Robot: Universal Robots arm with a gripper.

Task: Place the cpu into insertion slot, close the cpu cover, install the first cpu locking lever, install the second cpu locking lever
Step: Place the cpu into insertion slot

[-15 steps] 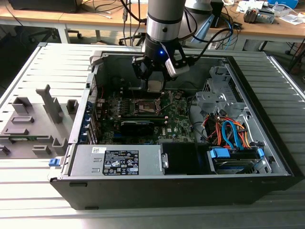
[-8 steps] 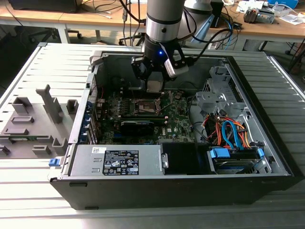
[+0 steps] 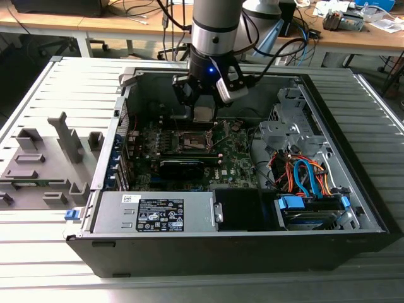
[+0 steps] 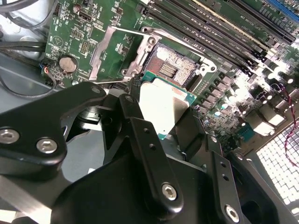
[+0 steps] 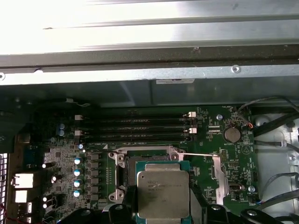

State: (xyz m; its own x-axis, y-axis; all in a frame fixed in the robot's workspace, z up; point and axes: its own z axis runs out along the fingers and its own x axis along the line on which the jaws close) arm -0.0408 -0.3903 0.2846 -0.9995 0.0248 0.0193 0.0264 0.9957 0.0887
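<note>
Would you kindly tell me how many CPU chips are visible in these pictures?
1. The cpu is held in the gripper, close over the open insertion slot on the green board, not yet seated. Others may be hidden under other parts.

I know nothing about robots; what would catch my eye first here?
An open computer case lies flat in the exterior view, with the arm's gripper inside it. It pinches the cpu, a silvery square chip, near the bare insertion slot, whose cpu cover is flipped open.
</note>
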